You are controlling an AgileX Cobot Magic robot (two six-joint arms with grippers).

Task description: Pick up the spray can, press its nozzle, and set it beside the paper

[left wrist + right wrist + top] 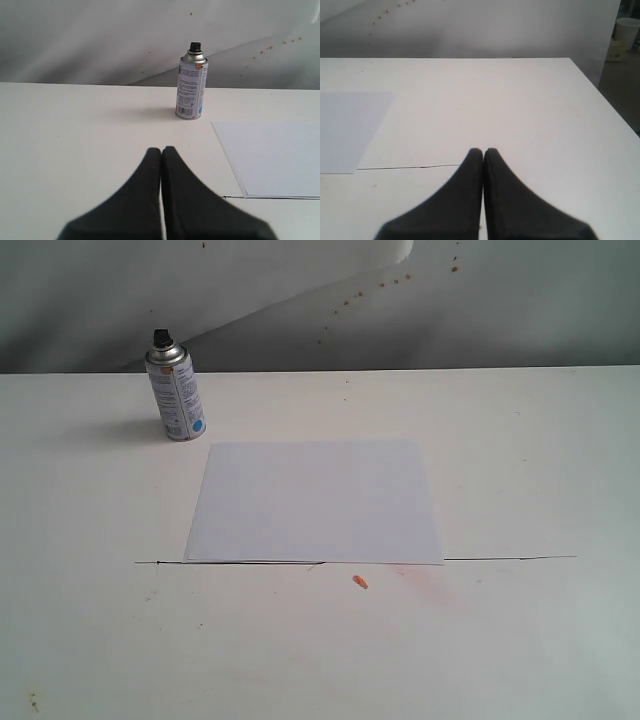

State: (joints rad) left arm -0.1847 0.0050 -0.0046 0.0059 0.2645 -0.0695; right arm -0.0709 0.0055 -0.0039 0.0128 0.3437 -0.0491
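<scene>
**A:** Status, near to far?

**B:** My left gripper [161, 150]: fingers pressed together, nothing between them, well above bare table [520, 640]. My right gripper [483, 151]: same, together and empty, off to the right side, well clear of the job.

**A:** Then?

**B:** The paper [315, 502] lies flat mid-table, near edge on a thin dark line across the top. Small orange fleck [360, 582] just in front of it, with a faint pinkish smear beside. Neither matters.

**A:** Target?

**B:** Spray can [191, 86], upright, near the paper's far-left corner but not touching it. Black nozzle [194, 47] on top, unobstructed. Ahead of my left gripper, slightly to one side.

**A:** Handling?

**B:** Rigid metal cylinder, likely light and slick. It's tall for its base, so I'd expect it to tip if nudged. I'd open wide and clamp mid-body on the label, level, below the domed shoulder. That leaves the nozzle free for pressing. It's narrow, so the press must be centred.

**A:** Obstructions?

**B:** None in the approach that I can see. Backdrop sheet [300, 290] curves up behind the can, so don't overshoot.
</scene>
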